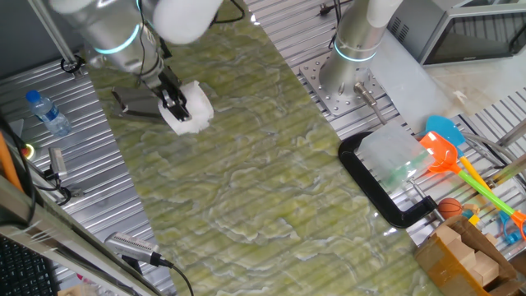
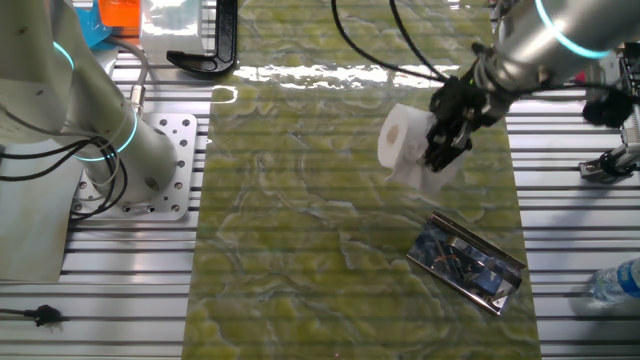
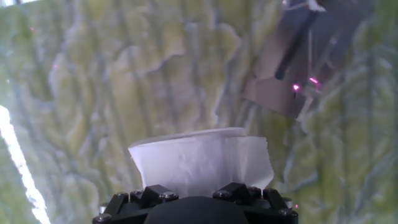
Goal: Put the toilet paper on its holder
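Note:
The toilet paper (image 2: 408, 140) is a white roll held off the mat, its hollow core facing sideways in the other fixed view. My gripper (image 2: 440, 150) is shut on the toilet paper, black fingers pinching its side. One fixed view shows the same roll (image 1: 194, 107) under the gripper (image 1: 174, 103), just right of the holder (image 1: 136, 103). The holder (image 2: 468, 262) is a flat shiny grey plate with a thin rod, lying on the mat below and right of the roll. In the hand view the roll (image 3: 202, 160) fills the space ahead of the fingers and the holder (image 3: 298, 62) lies at the upper right.
A clear water bottle (image 1: 47, 113) lies at the left on the metal table. A black C-shaped frame (image 1: 380, 185) sits at the mat's right side. A second arm's base (image 1: 355, 66) stands behind it. Coloured toys (image 1: 460, 164) and a cardboard box (image 1: 468, 255) crowd the right corner.

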Available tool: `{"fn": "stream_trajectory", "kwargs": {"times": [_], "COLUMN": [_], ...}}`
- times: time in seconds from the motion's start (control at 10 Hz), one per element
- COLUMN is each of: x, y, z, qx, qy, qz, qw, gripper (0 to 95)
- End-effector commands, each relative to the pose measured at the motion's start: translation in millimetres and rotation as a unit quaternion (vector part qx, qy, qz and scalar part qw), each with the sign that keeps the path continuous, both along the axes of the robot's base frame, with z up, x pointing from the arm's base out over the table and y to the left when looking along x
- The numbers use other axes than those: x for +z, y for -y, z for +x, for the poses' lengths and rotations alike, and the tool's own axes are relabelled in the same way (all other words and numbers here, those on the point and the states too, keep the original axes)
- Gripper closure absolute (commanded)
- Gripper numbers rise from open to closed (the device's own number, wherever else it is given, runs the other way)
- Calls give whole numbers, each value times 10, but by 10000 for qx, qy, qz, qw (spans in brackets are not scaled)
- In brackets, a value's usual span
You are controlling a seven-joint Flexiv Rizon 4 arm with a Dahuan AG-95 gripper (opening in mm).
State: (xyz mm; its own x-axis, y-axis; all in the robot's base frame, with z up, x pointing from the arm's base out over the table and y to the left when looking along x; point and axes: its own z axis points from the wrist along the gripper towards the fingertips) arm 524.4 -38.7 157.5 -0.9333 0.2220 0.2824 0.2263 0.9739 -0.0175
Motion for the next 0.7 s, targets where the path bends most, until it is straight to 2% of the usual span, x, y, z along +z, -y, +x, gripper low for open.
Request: {"fn": "stream_trajectory", "kwargs": {"times": [0.1,0.3,0.5,0.7], "x": [8,-64,-111,-204], "y": [89,206,288,322], "z": [-61,-127,-141,-146], "qx": [-88,-89,-89,-87], "qy": [-13,7,-2,-31], "qz": [85,114,198,199], "qw": [9999,9999,9998,9998], "gripper": [950,950,950,950]}}
